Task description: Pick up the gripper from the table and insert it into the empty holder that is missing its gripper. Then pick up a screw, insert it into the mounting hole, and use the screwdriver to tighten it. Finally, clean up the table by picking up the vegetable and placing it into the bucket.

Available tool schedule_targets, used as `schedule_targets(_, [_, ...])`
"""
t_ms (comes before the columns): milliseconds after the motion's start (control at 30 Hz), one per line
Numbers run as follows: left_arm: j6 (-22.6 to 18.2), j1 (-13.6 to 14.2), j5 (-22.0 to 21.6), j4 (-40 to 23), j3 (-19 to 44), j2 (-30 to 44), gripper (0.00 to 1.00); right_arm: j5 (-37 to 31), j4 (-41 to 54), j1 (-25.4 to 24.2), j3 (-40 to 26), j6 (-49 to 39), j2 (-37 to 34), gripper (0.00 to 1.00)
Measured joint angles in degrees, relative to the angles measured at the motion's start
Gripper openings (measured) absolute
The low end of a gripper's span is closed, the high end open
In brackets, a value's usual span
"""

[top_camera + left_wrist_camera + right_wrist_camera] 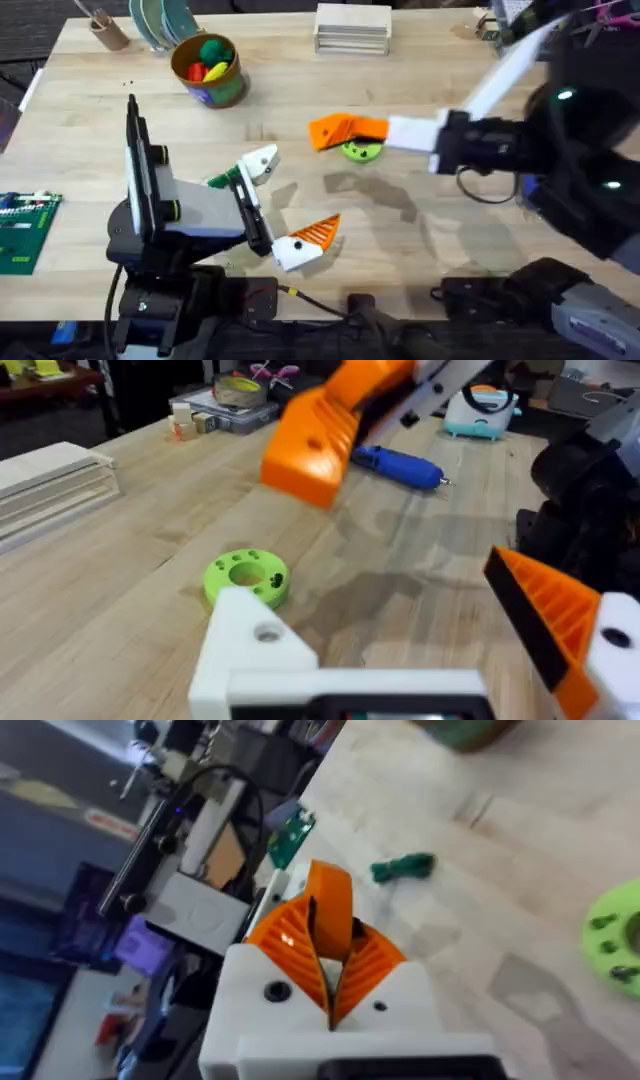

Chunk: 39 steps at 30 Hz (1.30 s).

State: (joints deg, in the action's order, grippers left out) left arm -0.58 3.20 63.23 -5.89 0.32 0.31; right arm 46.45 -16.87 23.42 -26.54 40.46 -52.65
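the table (420, 250) is wide and mostly bare. the right gripper (335, 130) hangs over the middle, above the green disc (362, 151), its orange pads clenched on the loose orange gripper (330, 910). the left gripper (285, 205) waits nearer the base, fingers spread, nothing between them: one finger has an orange tip, the other is the empty holder (262, 163), a bare white block. to seat it well, i'd line the wedge up with that block and slide in slowly. the vegetable (220, 180) lies just beside the holder.
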Motion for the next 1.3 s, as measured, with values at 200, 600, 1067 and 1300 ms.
schedule_targets(200, [0.0,0.0,0.02,0.0,0.0,0.0,0.993,-0.11,-7.21,5.75,0.78,6.59,-7.0,0.015])
schedule_targets(600, [0.12,-0.02,-0.09,0.0,0.0,-0.01,0.993,3.59,-20.41,6.43,0.85,16.3,-18.4,0.015])
schedule_targets(1067, [0.63,-0.02,-0.95,0.09,0.0,-0.01,0.993,5.53,-20.65,6.41,0.85,18.55,-19.86,0.014])
schedule_targets(1300, [0.61,0.04,-1.01,0.09,0.01,0.01,0.993,7.48,-20.32,7.32,0.85,18.73,-21.45,0.014])
